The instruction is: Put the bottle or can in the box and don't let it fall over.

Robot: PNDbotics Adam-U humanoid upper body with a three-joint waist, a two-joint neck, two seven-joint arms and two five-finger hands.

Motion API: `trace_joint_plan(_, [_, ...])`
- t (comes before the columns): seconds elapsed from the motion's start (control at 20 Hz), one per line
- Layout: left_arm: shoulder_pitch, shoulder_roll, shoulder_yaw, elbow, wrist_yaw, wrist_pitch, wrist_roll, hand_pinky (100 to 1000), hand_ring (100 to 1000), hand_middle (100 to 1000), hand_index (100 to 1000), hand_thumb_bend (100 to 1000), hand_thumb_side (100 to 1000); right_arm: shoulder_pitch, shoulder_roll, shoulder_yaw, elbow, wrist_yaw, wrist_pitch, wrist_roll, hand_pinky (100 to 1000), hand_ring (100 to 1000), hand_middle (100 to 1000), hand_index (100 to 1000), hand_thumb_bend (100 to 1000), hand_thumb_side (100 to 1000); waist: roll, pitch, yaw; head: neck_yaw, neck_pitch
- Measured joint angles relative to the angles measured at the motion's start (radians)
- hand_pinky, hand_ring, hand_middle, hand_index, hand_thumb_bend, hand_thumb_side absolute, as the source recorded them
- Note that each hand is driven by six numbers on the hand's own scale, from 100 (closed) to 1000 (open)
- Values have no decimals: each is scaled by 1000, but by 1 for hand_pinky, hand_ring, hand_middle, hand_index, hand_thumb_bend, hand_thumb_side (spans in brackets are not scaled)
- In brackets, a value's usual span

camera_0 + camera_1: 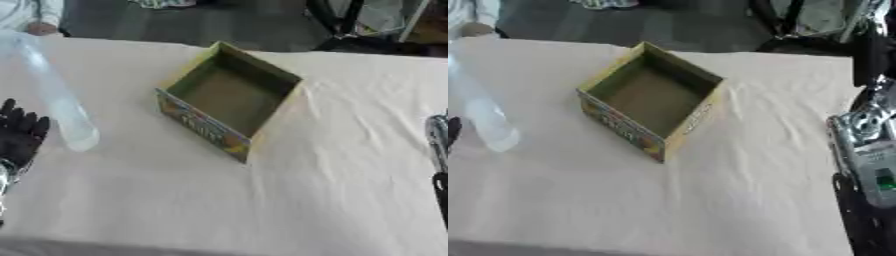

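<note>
open cardboard box at frame centre, interior bare. clear bottle at left, outside it. left hand at left edge, fingers curled, holding nothing; right hand's state cannot be told.

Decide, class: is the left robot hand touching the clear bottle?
Apart. The left eye view shows a strip of white tablecloth between the left robot hand and the clear bottle.
</note>
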State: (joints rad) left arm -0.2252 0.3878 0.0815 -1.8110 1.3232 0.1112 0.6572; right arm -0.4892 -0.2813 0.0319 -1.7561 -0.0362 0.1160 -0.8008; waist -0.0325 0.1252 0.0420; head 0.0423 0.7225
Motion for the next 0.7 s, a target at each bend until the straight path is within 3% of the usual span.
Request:
trace_joint_plan(0.35, [-53, 0, -20, 47, 4, 19, 22, 100, 100, 100, 1000, 890, 1000, 0, 0, 1, 0, 0, 2, 3, 728, 718, 778, 768, 100, 530, 0, -5, -3, 1, -4])
trace_joint_plan(0.7, [-95, 0, -23, 86, -6, 2, 51, 100, 100, 100, 1000, 893, 1000, 0, 0, 6, 0, -1, 3, 5, 729, 718, 778, 766, 100, 527, -1, -6, -5, 1, -11])
